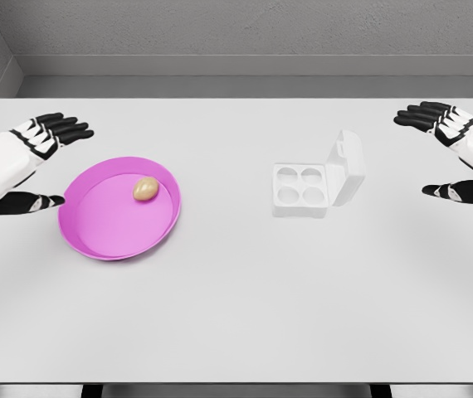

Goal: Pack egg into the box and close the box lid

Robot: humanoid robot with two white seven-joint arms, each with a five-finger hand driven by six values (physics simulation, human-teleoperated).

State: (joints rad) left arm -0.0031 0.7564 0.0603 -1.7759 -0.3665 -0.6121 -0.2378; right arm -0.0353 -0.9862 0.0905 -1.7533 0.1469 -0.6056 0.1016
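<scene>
Flanking the egg [145, 189] and box [301, 188], both hands apparently open-fingered.

Pale tan, faintly mottled egg [145, 189], with a soft lighter sheen on top. Bright magenta-pink plate [95, 236], uniform in hue, a touch lighter along the rim and darker on the inner wall. White box [300, 186], white lid [347, 169] too, plain and unpatterned, only grey shading inside the four round cups. Light grey-white surface [236, 315], even and unmarked. Left robot hand [37, 162]: white shell on the back, black fingers banded with white segments, black thumb. Right robot hand [456, 149]: same scheme, white panels over black, striped at the knuckles. Mid-grey wall [236, 33] behind, faintly speckled, with a paler grey band at its foot.
</scene>
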